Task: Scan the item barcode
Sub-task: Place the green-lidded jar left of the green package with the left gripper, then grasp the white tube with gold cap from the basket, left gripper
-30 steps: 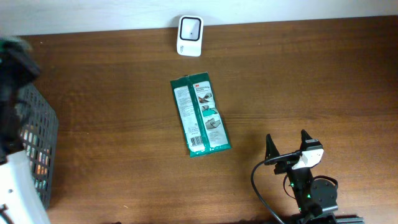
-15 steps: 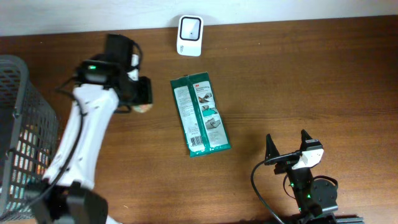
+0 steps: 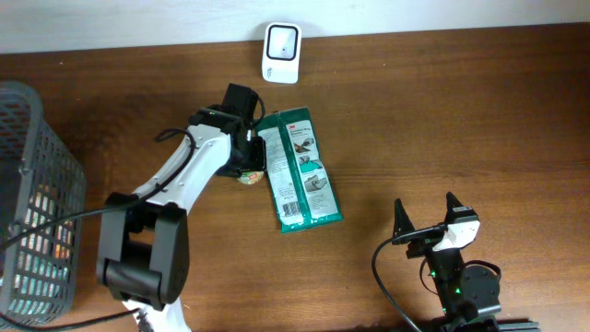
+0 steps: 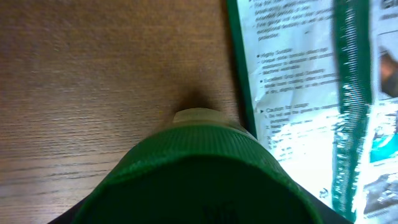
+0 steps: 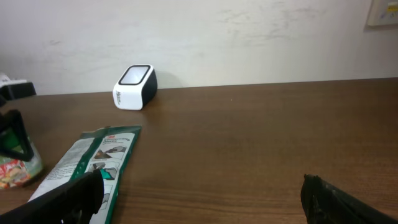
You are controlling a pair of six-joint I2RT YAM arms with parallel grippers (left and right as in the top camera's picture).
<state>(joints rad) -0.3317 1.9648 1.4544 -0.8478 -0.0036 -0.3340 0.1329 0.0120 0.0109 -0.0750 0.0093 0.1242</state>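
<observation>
Green-lidded round tub (image 4: 199,168) beside glossy flat packet (image 4: 311,74)

A green ribbed lid (image 4: 199,168) fills the near part of the view, close and blurred, a pale rim just beyond it. On the right, a green-and-white printed packet (image 4: 305,93) lies flat on the wooden desk (image 4: 93,74).

A dark wire basket (image 3: 37,120) stands at the left edge of the brown wooden counter (image 3: 479,120). A pale wall (image 5: 249,37) runs behind it.
</observation>
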